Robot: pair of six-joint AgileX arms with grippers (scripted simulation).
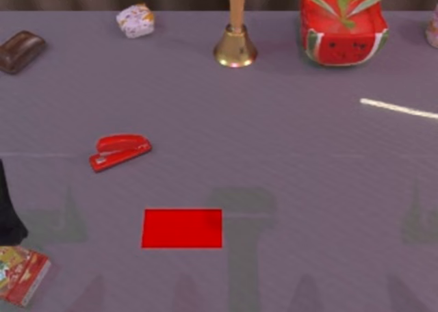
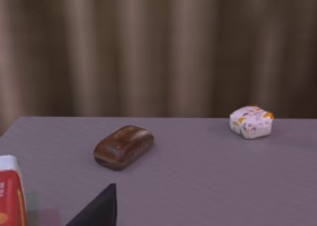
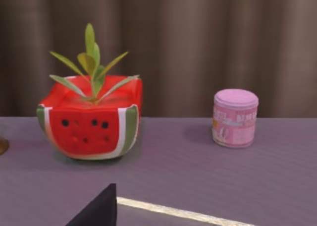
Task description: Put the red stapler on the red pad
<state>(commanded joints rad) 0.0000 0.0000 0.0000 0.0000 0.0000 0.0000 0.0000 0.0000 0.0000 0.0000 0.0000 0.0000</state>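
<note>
Top view: stapler (image 1: 120, 152) lying flat on the table (image 1: 287, 154), left of centre, long axis slightly slanted. Pad (image 1: 182, 228) flat on the table nearer the front edge, to the right of the stapler and well apart from it; nothing resting on it. Along the far edge, left to right: brown loaf (image 1: 21, 50), white packet (image 1: 135, 20), bell (image 1: 235, 45) with wooden handle cut off at the top, watermelon planter (image 1: 343, 26), and a pink can (image 1: 432, 26) mostly cut off at the right border. Pale strip (image 1: 398, 108) lying on the right side. Printed packet (image 1: 20, 274) at the front left corner, partly cut off. Left arm (image 1: 9, 209) visible only as a dark mass at the left border; right arm not visible here; neither gripper seen. Left wrist view: loaf (image 2: 123, 146) and white packet (image 2: 251, 121) before a curtain (image 2: 148, 47), part of a red container with a white top; stapler and pad outside this view. One dark finger (image 2: 99, 208) at the lower edge, its partner out of frame; finger spacing impossible to tell. Right wrist view: planter (image 3: 90, 121) and the whole can (image 3: 235, 118), plus the strip (image 3: 183, 212). Again a single dark finger (image 3: 99, 208); finger spacing likewise impossible to tell.
</note>
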